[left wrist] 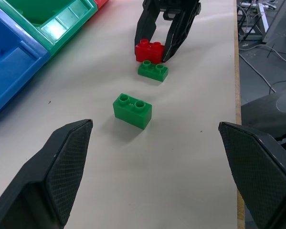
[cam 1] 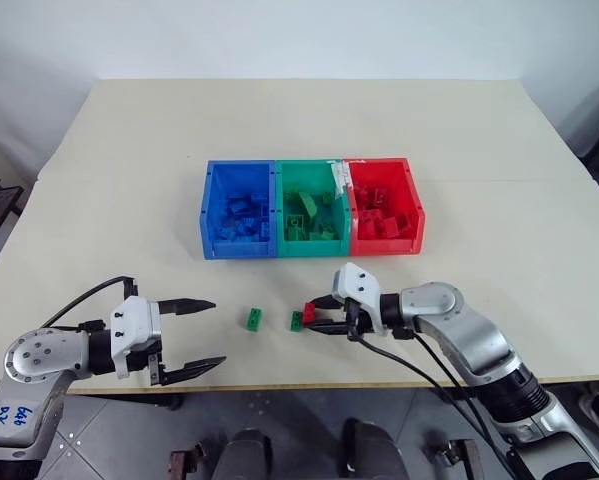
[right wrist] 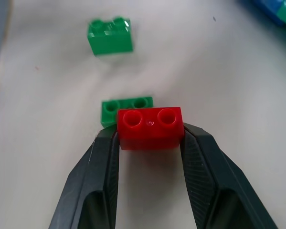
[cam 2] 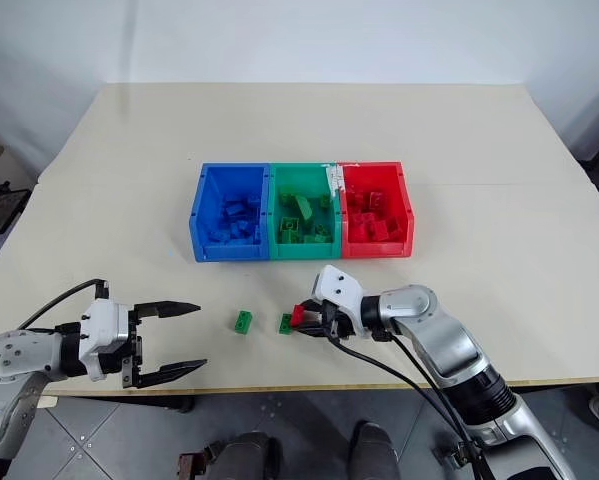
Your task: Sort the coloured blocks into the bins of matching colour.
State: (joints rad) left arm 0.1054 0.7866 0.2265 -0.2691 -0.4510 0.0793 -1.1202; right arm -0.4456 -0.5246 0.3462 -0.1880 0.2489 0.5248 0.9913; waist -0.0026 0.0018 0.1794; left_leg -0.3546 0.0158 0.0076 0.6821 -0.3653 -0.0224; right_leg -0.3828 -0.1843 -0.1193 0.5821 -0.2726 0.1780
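Near the table's front edge my right gripper is shut on a small red block, also seen as the red block. A low green block lies against the red one, on the side away from the gripper. A taller green block stands a little further left. My left gripper hangs open at the front left, nothing between its fingers. The blue bin, green bin and red bin stand joined in a row at mid-table, each holding several blocks of its own colour.
The pale table ends just in front of both grippers. Black cables trail from my right arm over the front edge.
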